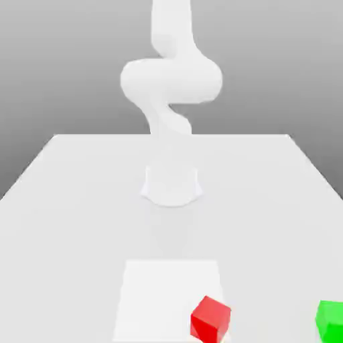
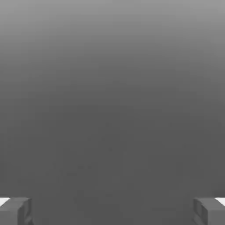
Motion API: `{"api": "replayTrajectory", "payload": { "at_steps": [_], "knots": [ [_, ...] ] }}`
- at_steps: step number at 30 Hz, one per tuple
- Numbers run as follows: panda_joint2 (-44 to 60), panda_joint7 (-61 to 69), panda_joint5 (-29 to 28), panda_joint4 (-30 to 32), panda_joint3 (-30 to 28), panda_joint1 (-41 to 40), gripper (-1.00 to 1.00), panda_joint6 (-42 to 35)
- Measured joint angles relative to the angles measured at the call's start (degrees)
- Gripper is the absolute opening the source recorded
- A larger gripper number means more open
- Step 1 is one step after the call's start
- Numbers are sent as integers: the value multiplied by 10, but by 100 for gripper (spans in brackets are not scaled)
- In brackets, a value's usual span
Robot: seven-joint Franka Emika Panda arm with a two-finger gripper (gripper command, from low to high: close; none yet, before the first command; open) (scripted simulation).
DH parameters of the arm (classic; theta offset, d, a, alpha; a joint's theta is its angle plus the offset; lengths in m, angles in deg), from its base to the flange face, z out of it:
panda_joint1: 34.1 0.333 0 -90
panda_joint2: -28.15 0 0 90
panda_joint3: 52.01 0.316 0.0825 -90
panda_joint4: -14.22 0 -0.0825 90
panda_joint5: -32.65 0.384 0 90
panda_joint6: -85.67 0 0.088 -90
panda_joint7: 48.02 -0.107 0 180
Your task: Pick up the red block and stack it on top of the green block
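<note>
In the exterior view the red block [image 1: 211,320] sits at the near edge of the picture, by the right-hand corner of a pale, flat square [image 1: 171,298] on the smooth white table [image 1: 74,234]. It is turned askew to that square — a plain cube, seemingly, with no long axis to favour, so its faces should decide how the jaws line up. The green block [image 1: 331,321], another flat-coloured cube, stands well apart, toward the exterior view's right. The arm [image 1: 171,80], all rounded white casings, rises from its base behind both, so the red block lies out in front of it, toward the camera. In the hand view the gripper [image 2: 112,212] has its dark, square-edged fingers spread wide with nothing between them (only grey backdrop beyond), so the reach probably comes first, with a wrist turn to match the cube.
</note>
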Motion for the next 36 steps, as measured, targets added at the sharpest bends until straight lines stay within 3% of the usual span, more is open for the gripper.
{"api": "replayTrajectory", "payload": {
  "at_steps": [12,19,26,30,31,36],
  "knots": [
    [254,-227,-75,34,104,-79,0,84],
    [398,-349,-106,54,118,-79,0,134],
    [530,-423,-75,75,125,-65,0,192],
    [611,-457,-105,66,97,-42,0,253],
    [630,-464,-114,63,87,-34,-100,269],
    [630,-464,-115,63,87,-34,-100,270]
  ]
}}
